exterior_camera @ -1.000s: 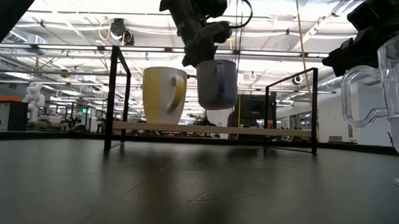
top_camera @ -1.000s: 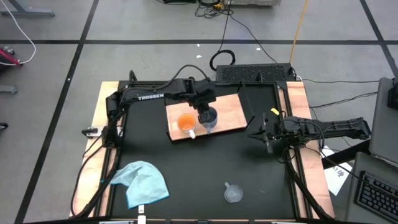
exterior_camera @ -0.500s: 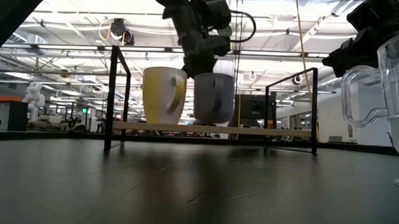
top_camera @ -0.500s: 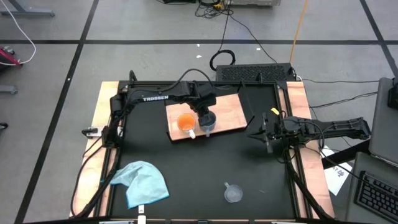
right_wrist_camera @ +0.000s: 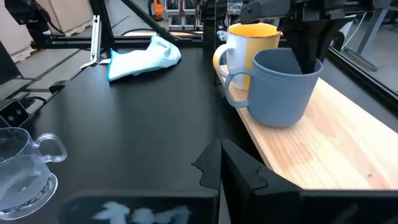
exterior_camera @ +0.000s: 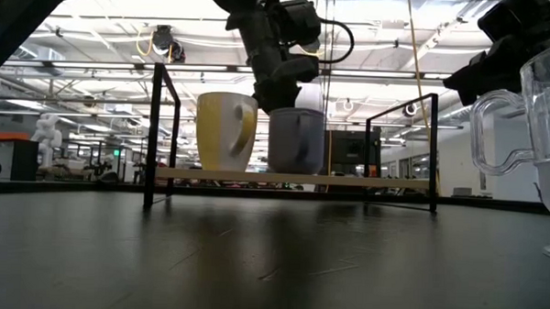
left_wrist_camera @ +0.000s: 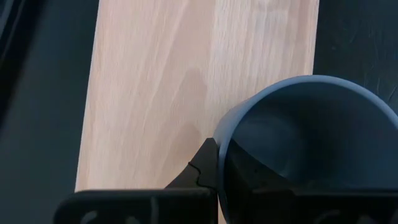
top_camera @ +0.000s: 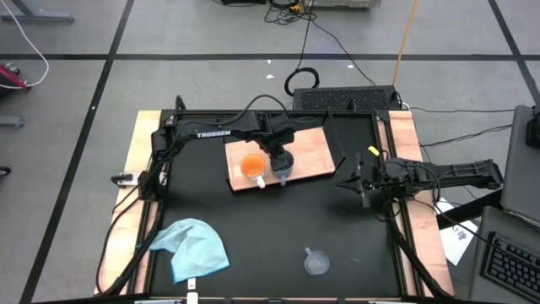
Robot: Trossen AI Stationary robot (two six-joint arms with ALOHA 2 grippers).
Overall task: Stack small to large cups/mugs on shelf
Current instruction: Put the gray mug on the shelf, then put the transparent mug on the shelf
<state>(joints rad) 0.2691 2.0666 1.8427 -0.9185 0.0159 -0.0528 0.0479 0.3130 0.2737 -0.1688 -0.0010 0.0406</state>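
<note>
A grey-blue cup (top_camera: 282,165) stands upright on the light wooden shelf (top_camera: 314,150), right beside an orange cup with a white handle (top_camera: 252,166). My left gripper (top_camera: 277,154) is above the grey-blue cup and shut on its wall; both also show in the low view (exterior_camera: 297,137) and the right wrist view (right_wrist_camera: 280,87). A clear cup (top_camera: 316,263) stands on the black tabletop near the front edge. My right gripper (top_camera: 349,180) hovers shut and empty at the table's right side. My left gripper pinches the grey-blue cup's wall at the rim (left_wrist_camera: 227,134), on the cup's far side, with one finger (left_wrist_camera: 205,167) outside and the other inside the cup. The fingers come from above, pointing down (right_wrist_camera: 308,53). The cup is upright with its base on the shelf (exterior_camera: 375,181).
A light blue cloth (top_camera: 196,247) lies crumpled at the near left of the tabletop. Black frame posts (exterior_camera: 153,136) stand at the shelf's ends. Wooden side rails (top_camera: 126,181) border the black tabletop. The shelf's right half (right_wrist_camera: 339,140) is bare wood.
My left gripper has gone down with the grey-blue cup. The cup hung clear above the shelf and now stands on it next to the orange cup. The gripper stays shut on the cup's wall.
</note>
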